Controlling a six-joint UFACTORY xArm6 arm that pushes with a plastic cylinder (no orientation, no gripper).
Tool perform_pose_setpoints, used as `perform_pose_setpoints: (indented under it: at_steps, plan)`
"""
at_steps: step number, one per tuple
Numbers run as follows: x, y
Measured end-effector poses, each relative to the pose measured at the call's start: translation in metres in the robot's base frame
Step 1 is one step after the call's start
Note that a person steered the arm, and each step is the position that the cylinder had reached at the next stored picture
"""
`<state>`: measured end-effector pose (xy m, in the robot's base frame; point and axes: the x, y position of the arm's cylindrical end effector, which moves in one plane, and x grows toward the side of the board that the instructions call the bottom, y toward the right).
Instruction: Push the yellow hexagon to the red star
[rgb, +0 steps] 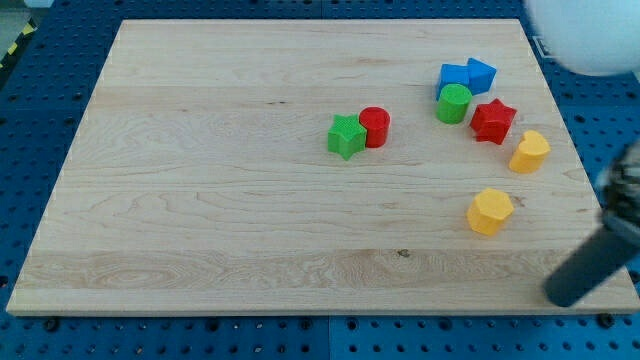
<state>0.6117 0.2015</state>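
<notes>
The yellow hexagon lies on the wooden board at the view's lower right. The red star lies above it, toward the view's top, with a clear gap between them. A second yellow block, shape unclear, sits just right of and below the red star. My dark rod comes in from the view's right edge, blurred. My tip is near the board's bottom right corner, below and right of the yellow hexagon and apart from it.
A green cylinder touches the red star's upper left. Two blue blocks sit above it. A green star and a red cylinder touch near the board's middle. A white blurred object is at the top right.
</notes>
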Motion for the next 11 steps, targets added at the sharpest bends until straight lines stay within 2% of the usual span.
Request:
perform_pose_setpoints:
  at_steps: [1, 3, 9, 11]
  plan:
    - [-0.034, -0.027]
    - [-0.065, -0.026]
    - [-0.11, -0.047]
    - [-0.127, -0.086]
